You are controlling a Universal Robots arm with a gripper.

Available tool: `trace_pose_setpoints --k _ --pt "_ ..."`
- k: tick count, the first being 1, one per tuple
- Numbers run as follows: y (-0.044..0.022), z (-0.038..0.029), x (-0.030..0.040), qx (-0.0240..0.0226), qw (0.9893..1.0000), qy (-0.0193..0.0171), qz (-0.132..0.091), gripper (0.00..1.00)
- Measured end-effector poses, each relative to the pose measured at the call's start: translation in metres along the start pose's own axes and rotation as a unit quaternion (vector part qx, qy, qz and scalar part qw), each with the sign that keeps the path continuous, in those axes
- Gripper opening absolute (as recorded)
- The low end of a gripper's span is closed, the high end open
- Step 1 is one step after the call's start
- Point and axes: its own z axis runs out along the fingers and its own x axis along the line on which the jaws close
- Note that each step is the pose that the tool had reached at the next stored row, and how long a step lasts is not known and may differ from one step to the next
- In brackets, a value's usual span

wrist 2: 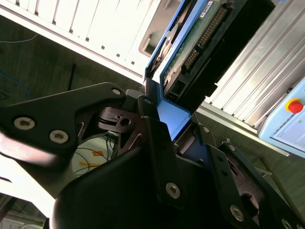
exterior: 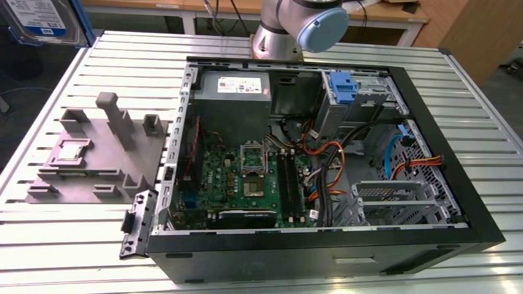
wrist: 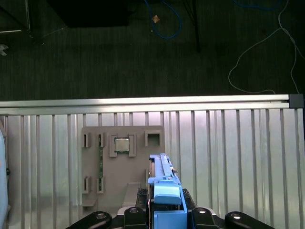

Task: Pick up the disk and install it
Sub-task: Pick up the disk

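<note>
Blue-framed disk (wrist: 161, 171), clamped in the tool (wrist: 164, 211), hangs above grey fixture (wrist: 121, 174).

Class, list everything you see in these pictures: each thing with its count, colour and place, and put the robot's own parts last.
disk: one, silver with a blue frame, on edge in the pincer
computer case: one, black, open, on the table
power supply: one, grey, in the case corner nearest the arm
circuit board: one, green, on the case floor
cables: several, orange, blue and black, inside the case
holder plate: one, grey, on the table, to the exterior view's left of the case
chip: one, silver, seated in the holder plate
table: one, silver, slatted
button: one, red, on a pale blue box
arm: one, grey with a pale blue cap
pincer: one, black, shut on the disk
</note>
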Motion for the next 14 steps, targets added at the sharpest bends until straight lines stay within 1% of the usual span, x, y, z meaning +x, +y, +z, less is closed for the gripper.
trace_pose_setpoints --k 14 --pt "-0.0034 0.0000 -0.0001 0.0000 1.0000 0.0000 0.000 0.37"
